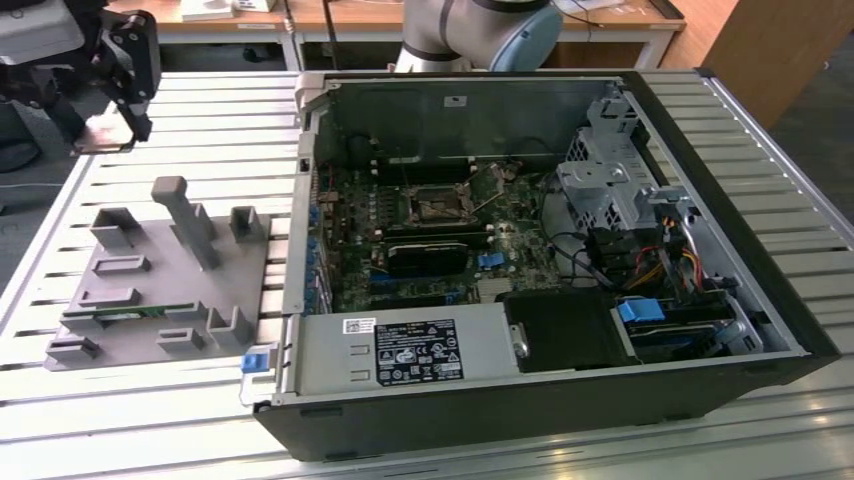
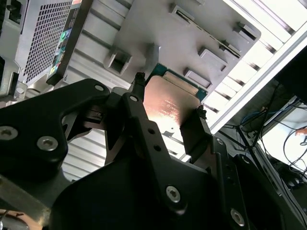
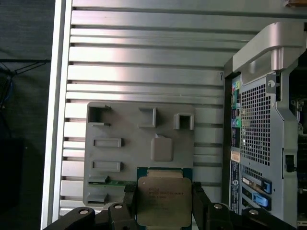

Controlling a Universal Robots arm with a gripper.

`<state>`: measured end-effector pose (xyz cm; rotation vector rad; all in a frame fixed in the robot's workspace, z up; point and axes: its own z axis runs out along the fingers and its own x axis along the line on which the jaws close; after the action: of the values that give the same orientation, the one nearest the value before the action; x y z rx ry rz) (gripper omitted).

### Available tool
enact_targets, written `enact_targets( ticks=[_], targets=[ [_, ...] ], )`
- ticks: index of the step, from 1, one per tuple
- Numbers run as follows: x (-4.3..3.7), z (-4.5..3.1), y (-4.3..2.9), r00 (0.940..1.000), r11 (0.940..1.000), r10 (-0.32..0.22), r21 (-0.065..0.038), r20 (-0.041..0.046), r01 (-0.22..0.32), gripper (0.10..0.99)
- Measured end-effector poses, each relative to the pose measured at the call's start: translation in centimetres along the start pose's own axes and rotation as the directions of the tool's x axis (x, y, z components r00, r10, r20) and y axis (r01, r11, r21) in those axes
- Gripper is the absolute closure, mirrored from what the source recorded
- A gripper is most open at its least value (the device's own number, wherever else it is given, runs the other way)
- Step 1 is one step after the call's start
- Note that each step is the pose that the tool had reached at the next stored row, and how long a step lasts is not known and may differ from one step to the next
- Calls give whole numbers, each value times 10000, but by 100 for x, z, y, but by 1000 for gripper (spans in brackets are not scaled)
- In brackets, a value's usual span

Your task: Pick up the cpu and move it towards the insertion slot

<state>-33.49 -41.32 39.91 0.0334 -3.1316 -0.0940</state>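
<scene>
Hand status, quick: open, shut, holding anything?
Hand: shut on the cpu, one finger on each side, held up above the grey parts tray.

Ribbed aluminium table [image 1: 200,150], wooden desk [image 1: 334,18] behind, wooden cabinet [image 1: 781,50], bright glare across slats

The computer case [image 1: 534,250] lies open on the surface [image 1: 200,150], with the socket [image 1: 438,205] inside it. The holder tray [image 1: 160,280] sits beside the case, toward the surface's edge at the exterior view's left.
</scene>
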Motion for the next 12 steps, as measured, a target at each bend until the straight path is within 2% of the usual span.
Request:
enact_targets(
  ticks=[12],
  targets=[
    [-246, 0, 14, 10000, 10000, 0, 0, 1, 0, 541]
  ],
)
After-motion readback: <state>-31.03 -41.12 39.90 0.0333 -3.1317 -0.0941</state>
